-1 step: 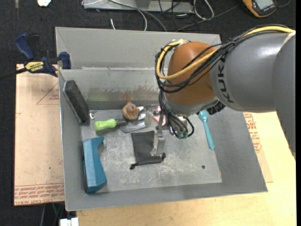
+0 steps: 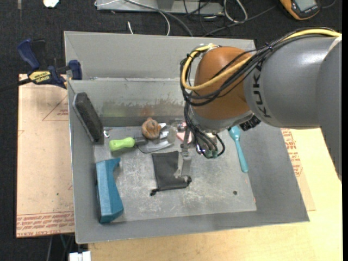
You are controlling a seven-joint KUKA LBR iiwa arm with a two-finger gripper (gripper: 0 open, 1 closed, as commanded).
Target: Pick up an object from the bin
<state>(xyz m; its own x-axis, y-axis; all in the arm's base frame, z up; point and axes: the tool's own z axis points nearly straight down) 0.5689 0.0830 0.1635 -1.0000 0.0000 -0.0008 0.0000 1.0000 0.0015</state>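
Gripper: the gripper [image 2: 185, 168] hangs low under the arm's orange cover, near the middle of the bin [image 2: 244, 200].
Grip state: I cannot tell whether it is open or closed; the tip reads as 1 narrow metal shape.
Nearest thing: a dark grey flat piece [image 2: 165, 170] lying flat on the bin floor, just left of centre.
Direction from tip: the piece spreads to the view's left of the tip, which stands at its right edge, touching or just above it.
Long axis: it runs from the far side toward the near side of the view, slightly slanted.
Neighbours: a brown lump [image 2: 151, 128] and a green handle [image 2: 122, 143] lie beyond it toward the back wall; a blue block [image 2: 107, 189] lies well apart at the left.
Judgement: a grasp probably needs a small shift left, closing across the short width.
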